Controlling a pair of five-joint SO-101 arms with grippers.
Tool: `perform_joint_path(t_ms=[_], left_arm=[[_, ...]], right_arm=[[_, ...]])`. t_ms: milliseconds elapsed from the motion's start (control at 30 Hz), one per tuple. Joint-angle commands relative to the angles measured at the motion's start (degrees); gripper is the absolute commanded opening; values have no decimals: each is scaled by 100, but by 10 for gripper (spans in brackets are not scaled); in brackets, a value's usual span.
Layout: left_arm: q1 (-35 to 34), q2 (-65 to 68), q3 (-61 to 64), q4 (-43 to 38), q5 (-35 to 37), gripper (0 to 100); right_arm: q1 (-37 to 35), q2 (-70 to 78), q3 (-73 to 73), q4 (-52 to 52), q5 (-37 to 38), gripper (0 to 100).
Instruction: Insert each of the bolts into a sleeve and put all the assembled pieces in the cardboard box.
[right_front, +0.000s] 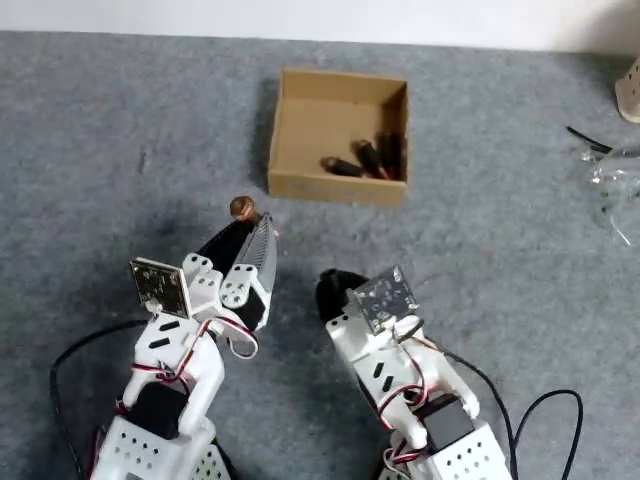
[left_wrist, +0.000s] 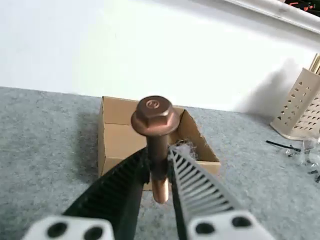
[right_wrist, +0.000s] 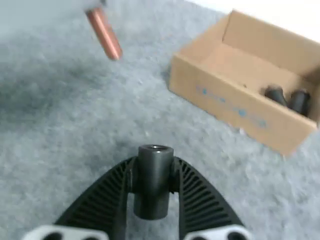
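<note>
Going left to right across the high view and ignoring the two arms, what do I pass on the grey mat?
copper bolt → cardboard box → clear plastic clutter near the right edge

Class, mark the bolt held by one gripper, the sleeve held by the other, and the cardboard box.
bolt (left_wrist: 158, 150): left wrist view, on its shank below the head.
sleeve (right_wrist: 153, 180): right wrist view, on its side wall.
cardboard box (right_front: 335, 188): high view, on its near outer wall.
</note>
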Motion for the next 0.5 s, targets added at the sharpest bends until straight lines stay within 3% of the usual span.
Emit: perform_joint_path(t_ms=[0, 267, 467], left_arm=[[31, -92, 110, 18, 62, 5], [22, -101, 75, 0, 62, 5], [101, -101, -198, -9, 70, 5]], right_arm=[[-286, -66, 655, -567, -18, 10], [-673, -66, 681, -804, 18, 5], [-673, -66, 690, -734, 624, 5]])
